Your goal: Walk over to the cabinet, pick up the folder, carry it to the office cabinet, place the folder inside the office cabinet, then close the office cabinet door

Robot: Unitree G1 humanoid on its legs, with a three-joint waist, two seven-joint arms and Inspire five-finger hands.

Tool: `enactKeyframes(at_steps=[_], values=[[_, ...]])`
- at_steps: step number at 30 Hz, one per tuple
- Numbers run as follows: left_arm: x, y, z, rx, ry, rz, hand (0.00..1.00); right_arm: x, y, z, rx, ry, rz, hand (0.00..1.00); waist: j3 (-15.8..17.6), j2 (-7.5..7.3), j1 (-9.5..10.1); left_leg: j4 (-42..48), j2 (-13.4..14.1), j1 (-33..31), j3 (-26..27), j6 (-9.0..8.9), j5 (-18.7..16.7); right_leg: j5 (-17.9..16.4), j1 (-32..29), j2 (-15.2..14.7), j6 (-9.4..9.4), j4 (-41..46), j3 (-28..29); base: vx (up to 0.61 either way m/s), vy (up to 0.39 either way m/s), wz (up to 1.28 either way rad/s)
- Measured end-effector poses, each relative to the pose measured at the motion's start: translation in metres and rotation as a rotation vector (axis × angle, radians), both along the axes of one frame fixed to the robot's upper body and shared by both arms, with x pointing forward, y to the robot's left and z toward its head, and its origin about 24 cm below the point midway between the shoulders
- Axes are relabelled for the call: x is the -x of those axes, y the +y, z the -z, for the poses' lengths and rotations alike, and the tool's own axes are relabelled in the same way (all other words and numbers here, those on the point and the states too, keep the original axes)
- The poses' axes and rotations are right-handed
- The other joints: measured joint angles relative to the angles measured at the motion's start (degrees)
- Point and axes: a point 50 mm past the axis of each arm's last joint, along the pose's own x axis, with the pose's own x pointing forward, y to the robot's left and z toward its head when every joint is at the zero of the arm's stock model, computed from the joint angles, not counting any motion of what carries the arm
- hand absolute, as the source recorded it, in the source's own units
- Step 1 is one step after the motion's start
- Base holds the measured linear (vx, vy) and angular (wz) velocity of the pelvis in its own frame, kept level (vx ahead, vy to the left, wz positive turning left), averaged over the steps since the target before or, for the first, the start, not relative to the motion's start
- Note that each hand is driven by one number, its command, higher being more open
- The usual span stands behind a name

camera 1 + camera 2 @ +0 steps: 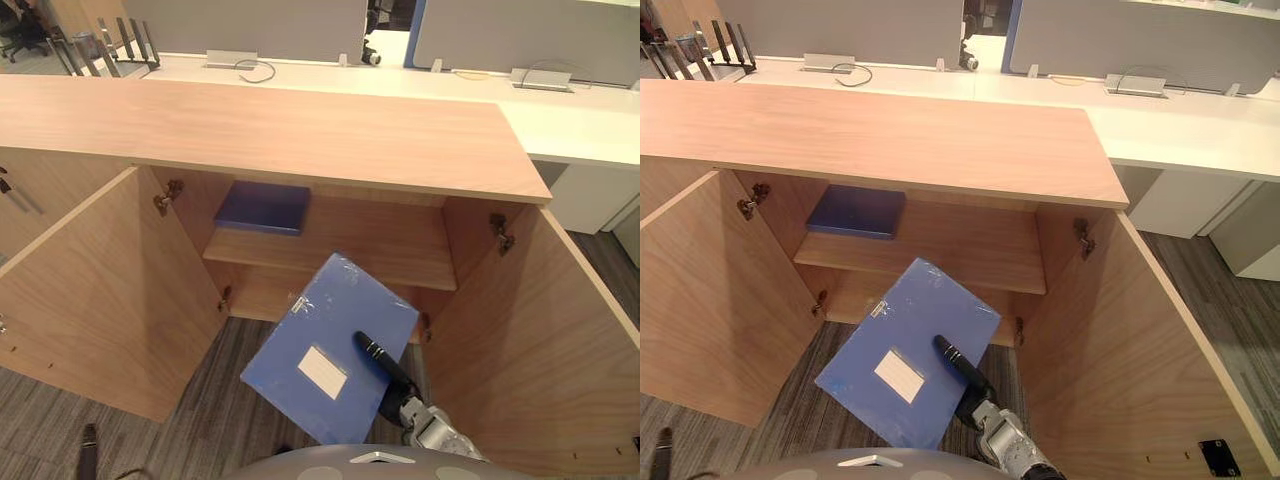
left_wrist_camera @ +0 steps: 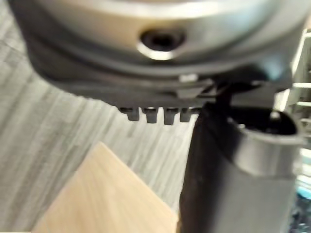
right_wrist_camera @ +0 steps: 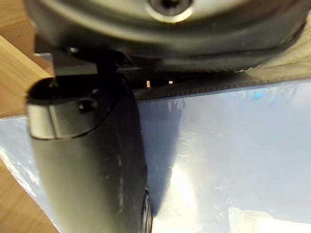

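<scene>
A light blue folder [image 1: 330, 340] with a white label hangs tilted in front of the open office cabinet [image 1: 300, 130], below its shelf [image 1: 390, 245]. My right hand [image 1: 385, 365] is shut on the folder's lower right edge, thumb lying on top and fingers hidden underneath. In the right wrist view the thumb [image 3: 92, 160] presses on the folder's glossy cover [image 3: 233, 155]. My left hand [image 2: 228, 174] hangs idle with relaxed fingers over the carpet, beside a wooden panel [image 2: 107, 194].
Both cabinet doors stand wide open, the left door [image 1: 90, 290] and the right door [image 1: 540, 340]. A dark blue folder [image 1: 263, 208] lies on the shelf's left half. Behind the cabinet runs a white desk [image 1: 580, 120] with a file rack [image 1: 130, 45].
</scene>
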Motion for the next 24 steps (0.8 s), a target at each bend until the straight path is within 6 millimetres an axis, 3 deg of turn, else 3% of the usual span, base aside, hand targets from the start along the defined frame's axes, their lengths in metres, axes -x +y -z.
enactKeyframes(at_steps=[4, 8, 14, 15, 16, 20, 24], values=[[-0.012, -0.020, 0.009, 0.067, 0.008, 0.143, 1.00, 0.000, -0.001, 0.000, 0.002, 0.000, 0.001, 0.00, -0.26, -0.56, -0.31, -0.01, 0.16, 0.09, 0.38, -0.30, -0.21, -0.49, -0.52, 0.13, -0.05, 0.89, 0.44, -0.03, -0.005, -0.05], [-0.020, -0.020, 0.008, 0.064, -0.014, 0.161, 1.00, 0.000, -0.002, 0.000, 0.006, -0.001, 0.003, 0.00, -0.23, -0.77, -0.38, 0.00, 0.19, 0.26, 1.19, -0.33, -0.42, -0.48, -0.77, 0.21, -0.04, 0.94, 1.31, -0.01, 0.000, -0.11], [-0.016, -0.022, 0.010, 0.056, 0.040, 0.228, 1.00, -0.002, -0.005, -0.001, 0.005, -0.009, 0.018, 0.00, 0.09, -0.15, -0.25, 0.01, 0.17, 0.60, 1.20, 0.00, -0.58, -0.80, -0.52, 0.21, 0.05, 0.96, 1.29, 0.01, -0.002, -0.01], [-0.014, -0.024, 0.012, 0.065, 0.070, 0.262, 1.00, -0.005, -0.006, -0.002, 0.000, -0.016, 0.045, 0.00, 0.15, -0.07, -0.25, 0.02, 0.16, 0.67, 1.09, 0.02, -0.61, -0.91, -0.39, 0.20, 0.06, 0.96, 1.15, 0.02, -0.025, 0.17], [-0.004, -0.045, 0.023, 0.131, 0.209, 0.464, 1.00, -0.019, -0.031, -0.009, 0.004, -0.052, 0.338, 0.00, 0.40, 0.41, -0.31, 0.02, 0.12, 0.94, 0.34, 0.05, -0.73, -1.33, 0.21, 0.13, 0.06, 0.96, 0.28, 0.01, -0.027, 0.16], [-0.003, -0.056, 0.028, 0.166, 0.245, 0.541, 1.00, -0.021, -0.048, -0.010, 0.028, -0.048, 0.466, 0.00, 0.46, 0.48, -0.67, 0.03, 0.14, 0.96, 0.33, 0.00, -0.76, -1.47, 0.15, 0.14, 0.08, 1.18, 0.24, 0.00, -0.006, 0.04], [-0.013, -0.074, 0.031, 0.180, 0.258, 0.658, 1.00, -0.019, -0.051, -0.008, 0.042, -0.004, 0.544, 0.00, 1.39, 1.00, -1.81, 0.82, 0.41, 0.78, 0.13, -0.77, -1.55, -3.11, -0.75, 0.19, -0.23, 4.11, -0.16, -0.03, -0.010, 0.03]])
